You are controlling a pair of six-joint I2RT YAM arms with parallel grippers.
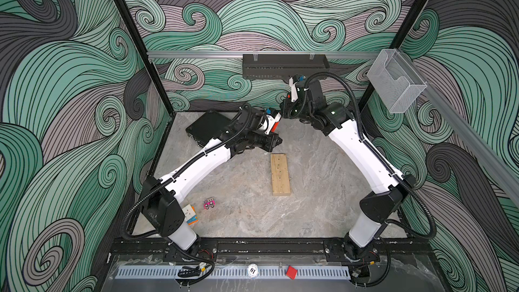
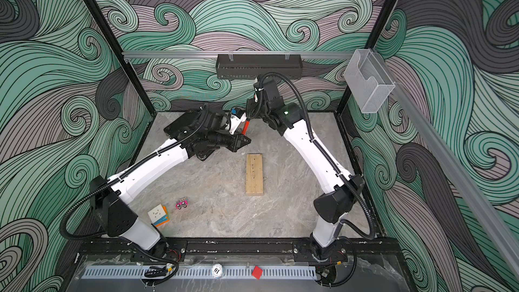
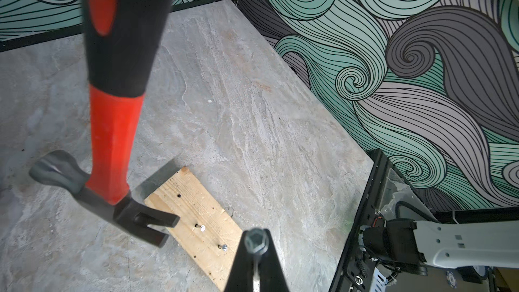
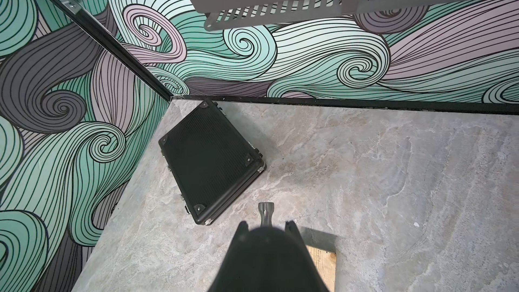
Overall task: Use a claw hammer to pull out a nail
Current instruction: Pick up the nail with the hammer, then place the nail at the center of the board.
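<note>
The claw hammer [image 3: 112,141] hangs head down, with its orange neck [image 2: 245,127] showing in a top view. My right gripper [image 4: 266,224] is shut on its black handle, and the grey striking face [image 4: 265,213] hangs well below the fingers. Its forked claw [image 3: 151,226] hovers by the far end of a wooden plank [image 1: 280,174], pointing at two nails [image 3: 202,228] that stand up out of the wood. My left gripper [image 3: 256,245] is just left of the hammer, shut on a hex-headed nail [image 3: 255,241].
A black case [image 4: 210,158] lies at the far left of the table. A puzzle cube [image 2: 158,214] and a pink toy [image 2: 182,204] sit near the left arm's base. A black wall basket [image 1: 285,66] hangs above the right wrist, and a clear holder [image 1: 396,82] is on the right rail.
</note>
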